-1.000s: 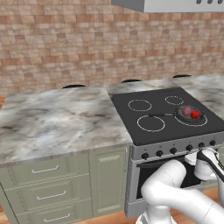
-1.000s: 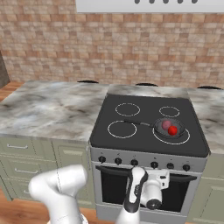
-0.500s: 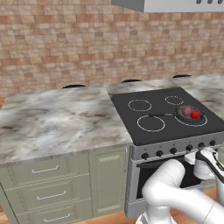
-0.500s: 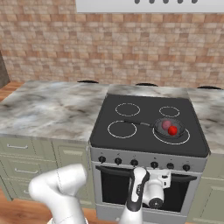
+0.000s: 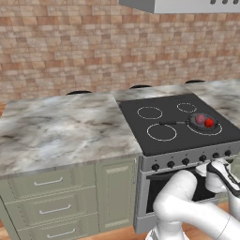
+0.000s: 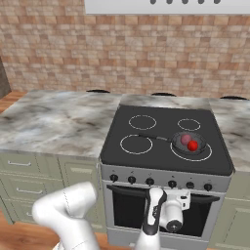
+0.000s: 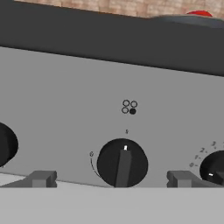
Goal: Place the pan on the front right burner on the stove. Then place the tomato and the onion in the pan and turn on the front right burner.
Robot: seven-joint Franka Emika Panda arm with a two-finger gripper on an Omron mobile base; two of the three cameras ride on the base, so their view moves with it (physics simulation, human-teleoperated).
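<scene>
The released pincer [image 7: 111, 179] straddles a round black knob [image 7: 122, 163] on the silver-fronted black-glass stove [image 7: 65, 100].

pan [image 6: 188, 143]: small round dark grey, shallow, upright on the front right burner; thin black handle points to 9 o'clock
burner [image 6: 207, 154]: largest white ring on the black cooktop, at 4 o'clock of the cooktop; pan sits inside the ring
stove [image 6: 146, 168]: black glass top, four white rings, silver front panel with a row of black knobs, dark oven door
tomato [image 6: 193, 145]: glossy red ball, in pan at 4 o'clock
onion [image 6: 185, 139]: dull pinkish-purple ball, in pan just beside tomato, at its 10 o'clock
</scene>
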